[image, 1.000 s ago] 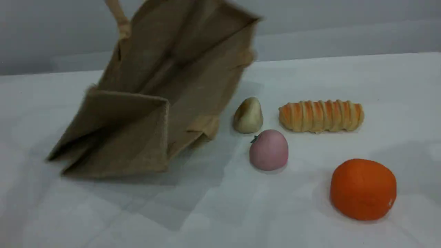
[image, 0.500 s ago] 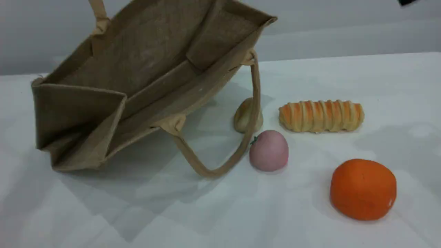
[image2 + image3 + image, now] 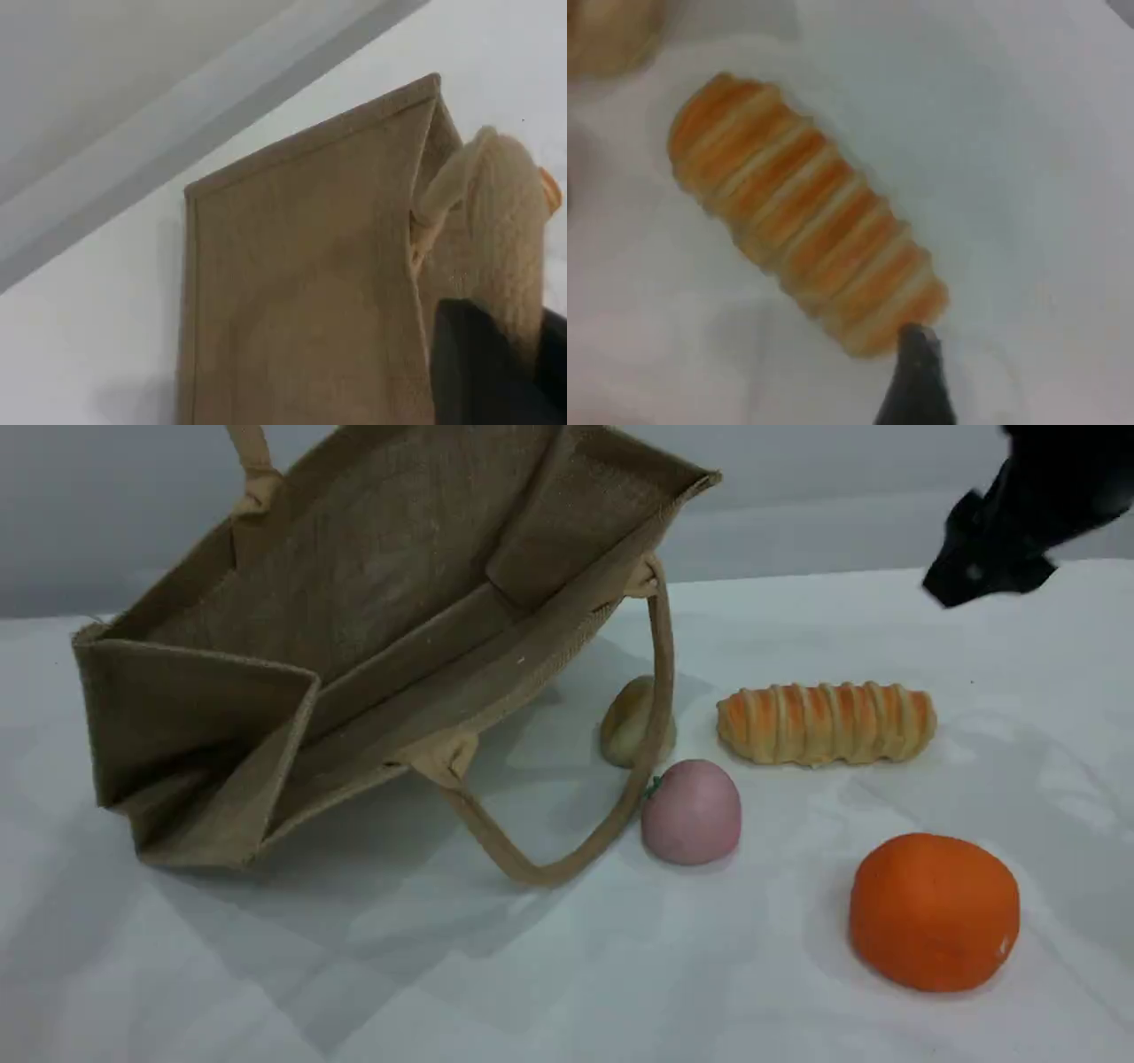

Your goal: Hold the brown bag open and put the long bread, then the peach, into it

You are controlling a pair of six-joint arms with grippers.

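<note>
Brown bag [image 3: 372, 602] hangs tilted from our left gripper [image 3: 496, 376], which is pinched tight on the upper handle [image 3: 509, 221]. In the scene view that gripper is out of the picture, and the handle runs off the edge at 12 o'clock. Our right gripper [image 3: 979, 576] is only a dark blur at 1 o'clock from the long bread [image 3: 826, 723], up off the table [image 3: 886, 629]. Its wrist view shows a single fingertip in line with one end of the bread, so we cannot tell whether it is spread or together. The bread lies flat on the white cloth, golden with orange-brown crosswise ridges. A small beige fruit [image 3: 627, 722] at its 9 o'clock is half hidden behind the lower handle [image 3: 549, 871], which droops in a loop onto the cloth. The peach [image 3: 693, 812], pale pink, sits just beside that loop, at 7 o'clock from the bread. An orange ball [image 3: 934, 911] lies at 4 o'clock from the peach, well apart. The bag's mouth gapes toward us, and its lower corner at 8 o'clock seems to rest on the cloth.
</note>
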